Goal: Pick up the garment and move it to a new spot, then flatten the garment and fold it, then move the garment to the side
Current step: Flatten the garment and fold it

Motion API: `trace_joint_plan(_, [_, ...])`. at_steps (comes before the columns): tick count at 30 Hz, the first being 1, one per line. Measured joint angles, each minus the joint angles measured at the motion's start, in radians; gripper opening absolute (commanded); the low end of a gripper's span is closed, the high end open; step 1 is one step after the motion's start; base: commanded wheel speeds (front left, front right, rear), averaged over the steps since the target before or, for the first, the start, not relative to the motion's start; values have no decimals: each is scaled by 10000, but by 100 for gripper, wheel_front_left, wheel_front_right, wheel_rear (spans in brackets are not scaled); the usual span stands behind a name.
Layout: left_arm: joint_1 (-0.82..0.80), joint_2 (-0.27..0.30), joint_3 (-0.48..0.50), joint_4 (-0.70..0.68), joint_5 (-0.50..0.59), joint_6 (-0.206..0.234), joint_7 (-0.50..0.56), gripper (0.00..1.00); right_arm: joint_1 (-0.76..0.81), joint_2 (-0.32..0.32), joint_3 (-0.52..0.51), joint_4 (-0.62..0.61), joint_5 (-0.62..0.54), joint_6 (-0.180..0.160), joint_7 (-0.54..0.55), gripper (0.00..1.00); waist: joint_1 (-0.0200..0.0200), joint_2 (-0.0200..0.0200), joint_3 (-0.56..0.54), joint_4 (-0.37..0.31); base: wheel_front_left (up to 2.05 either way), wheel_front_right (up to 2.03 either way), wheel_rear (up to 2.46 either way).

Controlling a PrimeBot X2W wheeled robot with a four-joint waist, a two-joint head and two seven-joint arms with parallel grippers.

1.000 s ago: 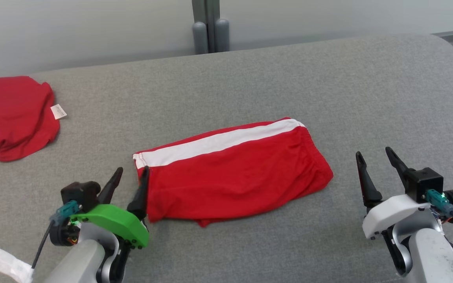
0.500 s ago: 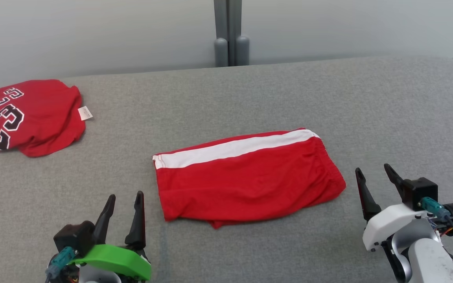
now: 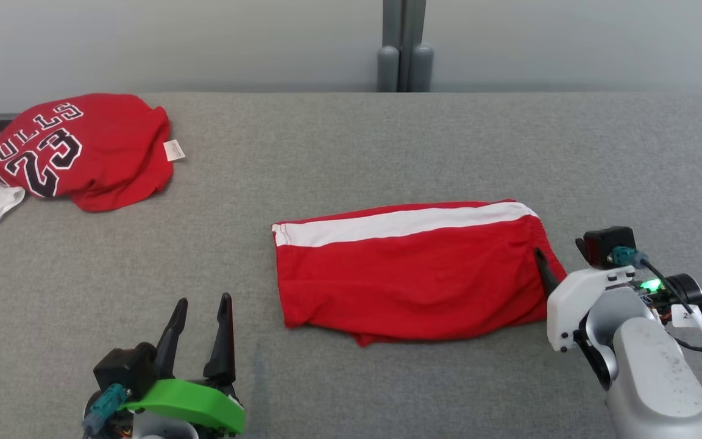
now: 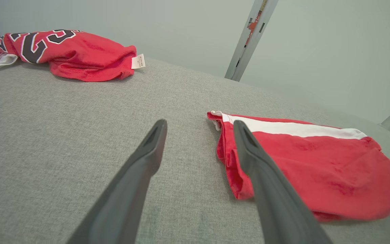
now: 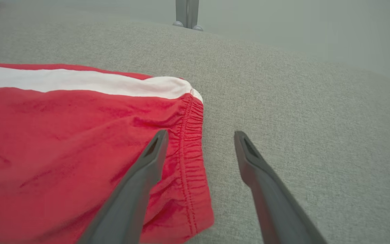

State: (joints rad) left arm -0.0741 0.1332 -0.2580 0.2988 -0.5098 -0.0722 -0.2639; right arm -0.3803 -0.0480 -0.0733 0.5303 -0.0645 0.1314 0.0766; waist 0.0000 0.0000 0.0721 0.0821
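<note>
Partly occluded, right end effector [image 5: 200, 135] gapes over shorts [image 3: 412, 274] waistband; left end effector [image 3: 203, 300] released, empty.

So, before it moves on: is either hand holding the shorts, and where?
Nothing is held. Right hand open over the waistband of the shorts; left hand open beside them.

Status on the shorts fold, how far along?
Done, apparently: the red shorts lie flat and folded in the middle of the grey cushion. In hand: nothing gripped. The right gripper, open, straddles the elastic waistband edge. The left gripper, open, sits apart from the hem end. Left: grasping the shorts and moving them to the side.
</note>
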Motion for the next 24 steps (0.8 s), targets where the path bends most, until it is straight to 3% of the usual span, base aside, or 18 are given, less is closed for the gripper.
trace_joint_plan(8, [-195,-282,384,207,278,-238,0,100,-717,-12,-27,1325,-274,0,1457,100,0,0,390,395,0,0,0])
trace_joint_plan(13, [-224,-393,629,247,389,-332,0,100,-865,-58,238,1653,-69,0,1730,100,0,0,576,491,0,0,0])
trace_joint_plan(14, [-233,-420,669,247,449,-334,0,100,-879,-56,322,1693,58,0,1741,78,0,0,604,489,0,0,0])
trace_joint_plan(15, [-242,-439,711,247,481,-343,0,100,-903,-54,408,1720,219,0,1741,48,0,0,624,473,0,0,0])
trace_joint_plan(19, [-304,-495,838,251,662,-416,0,100,-1028,-59,775,1787,527,-10,1737,7,0,0,677,357,0,0,0])
trace_joint_plan(20, [-319,-508,855,255,675,-420,0,100,-1041,-58,828,1799,579,-10,1718,1,0,0,685,325,0,0,0])
trace_joint_plan(24, [-348,-552,892,293,754,-464,0,100,-1158,-13,995,1891,740,-6,1599,0,0,0,709,180,0,0,0])
